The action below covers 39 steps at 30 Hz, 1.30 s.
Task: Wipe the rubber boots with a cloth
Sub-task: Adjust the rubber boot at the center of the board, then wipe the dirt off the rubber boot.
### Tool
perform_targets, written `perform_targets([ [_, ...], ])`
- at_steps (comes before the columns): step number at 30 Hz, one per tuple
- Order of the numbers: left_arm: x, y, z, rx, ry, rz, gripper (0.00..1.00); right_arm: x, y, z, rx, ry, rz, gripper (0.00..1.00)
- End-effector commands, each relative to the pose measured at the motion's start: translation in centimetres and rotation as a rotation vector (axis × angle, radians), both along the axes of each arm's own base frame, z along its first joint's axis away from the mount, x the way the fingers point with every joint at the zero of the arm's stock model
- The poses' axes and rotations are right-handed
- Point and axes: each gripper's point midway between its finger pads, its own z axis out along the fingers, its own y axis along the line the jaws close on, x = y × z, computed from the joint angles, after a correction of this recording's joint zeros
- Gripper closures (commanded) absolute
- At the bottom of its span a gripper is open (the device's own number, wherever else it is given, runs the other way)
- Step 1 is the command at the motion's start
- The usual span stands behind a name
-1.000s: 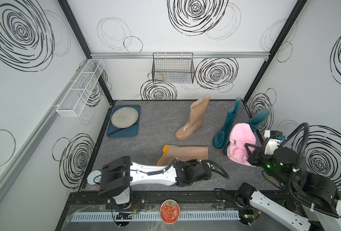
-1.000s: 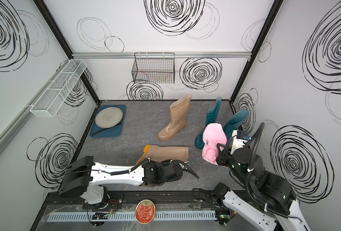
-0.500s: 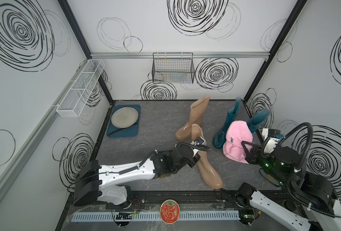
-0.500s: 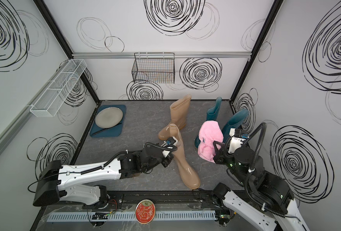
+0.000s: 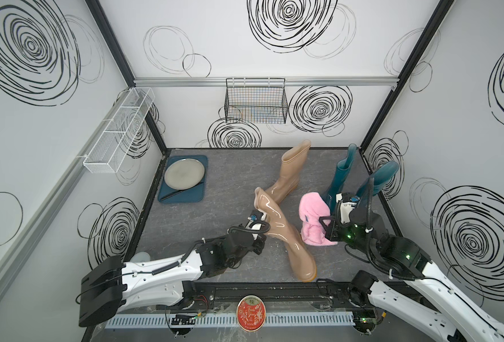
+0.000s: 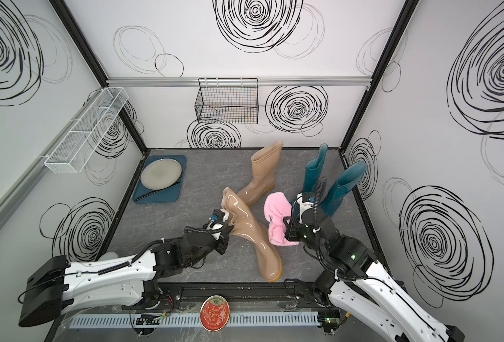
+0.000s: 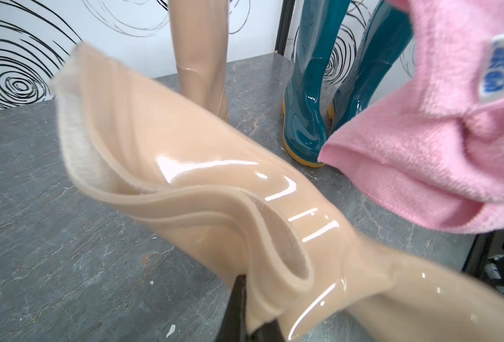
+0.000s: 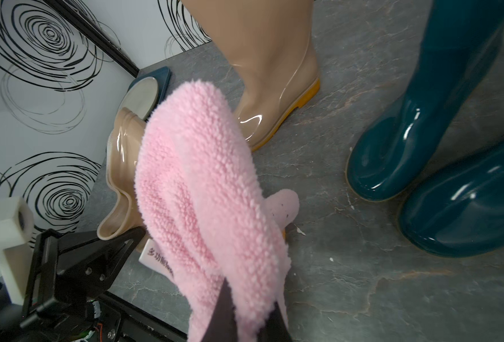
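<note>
1. Containers: a teal tray (image 5: 198,197) at 10 o'clock on the bench (image 5: 203,228) holds a round grey plate (image 5: 184,173). A dark utensil (image 5: 172,194) lies at the plate's near edge. A black wire basket (image 5: 255,102) hangs on the back wall at 12 o'clock. A white mesh shelf (image 5: 120,130) runs along the 9 o'clock wall. A round red tin (image 5: 250,312) sits on the front rail at 6 o'clock.
2. Task items: I note the left gripper (image 7: 249,311) clamped on the cuff of the held tan boot (image 5: 280,228). The boot is tilted, with its shaft toward 11 o'clock and its foot low by the front edge. The right gripper (image 8: 249,319) is pinched shut on the cloth (image 5: 313,213), which hangs at 3 o'clock just beside that boot. I cannot confirm contact.
3. Materials: the boots are glossy with orange-yellow soles, and the held one shows a pale fabric lining. The cloth is fluffy pink terry with a white tag (image 8: 156,259). The bench is grey and stone-patterned.
4. Room: the standing tan boot (image 5: 290,174) is at 12 o'clock. The inner teal boot (image 5: 341,174) and outer teal boot (image 5: 378,182) stand upright, crowding 2 o'clock. Bare bench lies toward 9 o'clock.
</note>
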Motion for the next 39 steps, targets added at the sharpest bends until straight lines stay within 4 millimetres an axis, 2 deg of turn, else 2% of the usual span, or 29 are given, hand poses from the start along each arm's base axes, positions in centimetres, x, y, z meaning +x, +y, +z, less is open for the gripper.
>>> perform_targets([
  [1, 0.0, 2.8, -2.4, -0.002, 0.035, 0.105, 1.00, 0.4, 3.7, -0.2, 0.106, -0.003, 0.082, 1.00],
  [4, 0.9, 5.0, -3.9, -0.029, 0.065, 0.203, 1.00, 0.1, 6.3, -2.0, 0.079, 0.003, 0.135, 1.00],
  [7, 2.2, 6.2, -4.4, -0.060, 0.067, 0.263, 1.00, -0.2, 9.1, -3.6, 0.020, -0.005, 0.192, 1.00],
  [9, 3.2, 6.2, -4.2, -0.082, 0.058, 0.276, 1.00, 0.0, 10.5, -5.1, -0.020, 0.003, 0.210, 1.00],
  [11, 4.0, 6.3, -4.0, -0.086, 0.045, 0.292, 1.00, 0.5, 11.1, -6.9, -0.051, 0.039, 0.197, 1.00],
  [14, 4.6, 6.3, -3.8, -0.112, 0.029, 0.307, 1.00, 1.6, 10.3, -10.2, -0.116, 0.092, 0.145, 1.00],
  [18, 4.7, 6.2, -3.9, -0.116, 0.020, 0.302, 1.00, 3.2, 6.2, -16.0, -0.101, 0.286, 0.001, 1.00],
  [19, 4.6, 6.2, -4.0, -0.113, 0.017, 0.298, 1.00, 3.6, 5.3, -16.8, -0.082, 0.326, -0.023, 1.00],
  [23, 4.4, 6.5, -4.7, -0.098, 0.021, 0.299, 1.00, 4.3, 3.8, -18.5, -0.105, 0.363, -0.045, 1.00],
  [26, 4.1, 6.7, -5.2, -0.099, 0.028, 0.298, 1.00, 4.3, 2.2, -20.7, -0.125, 0.428, -0.106, 1.00],
  [27, 4.0, 6.8, -5.4, -0.096, 0.031, 0.298, 1.00, 4.3, 1.7, -21.1, -0.122, 0.453, -0.122, 1.00],
  [29, 3.8, 7.1, -5.7, -0.091, 0.032, 0.301, 1.00, 4.7, 2.2, -20.0, -0.112, 0.426, -0.100, 1.00],
  [33, 3.7, 7.2, -5.7, -0.094, 0.032, 0.303, 1.00, 4.8, 6.0, -14.2, -0.066, 0.252, 0.019, 1.00],
  [35, 3.7, 7.2, -5.8, -0.091, 0.032, 0.301, 1.00, 4.4, 7.6, -12.3, -0.009, 0.217, 0.064, 1.00],
  [37, 3.7, 7.1, -5.8, -0.090, 0.033, 0.302, 1.00, 4.1, 8.4, -12.4, 0.033, 0.207, 0.100, 1.00],
  [39, 3.9, 6.8, -5.2, -0.118, 0.020, 0.298, 1.00, 4.2, 7.7, -14.0, 0.016, 0.226, 0.064, 1.00],
])
